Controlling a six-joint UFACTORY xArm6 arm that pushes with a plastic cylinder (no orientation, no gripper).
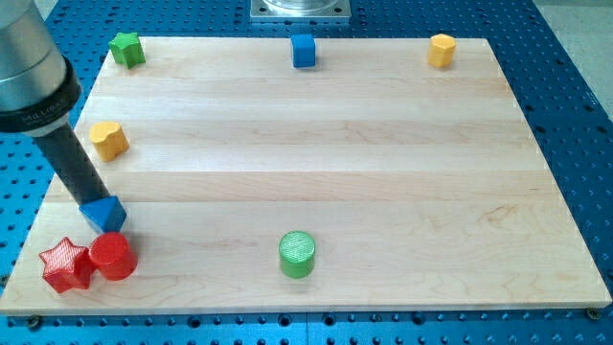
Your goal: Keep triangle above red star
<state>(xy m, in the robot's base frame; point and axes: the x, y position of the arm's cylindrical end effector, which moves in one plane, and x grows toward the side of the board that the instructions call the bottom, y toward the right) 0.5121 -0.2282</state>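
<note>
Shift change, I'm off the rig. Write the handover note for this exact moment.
My tip touches the blue triangle on its upper-left side, near the board's left edge.
The red star lies in the bottom-left corner, with the red cylinder against its right side.
Done: the triangle is higher in the view than the star, but offset to the right, sitting directly over the cylinder.
Left: probably nudge the triangle leftward until it sits straight above the star, without disturbing the star.
</note>
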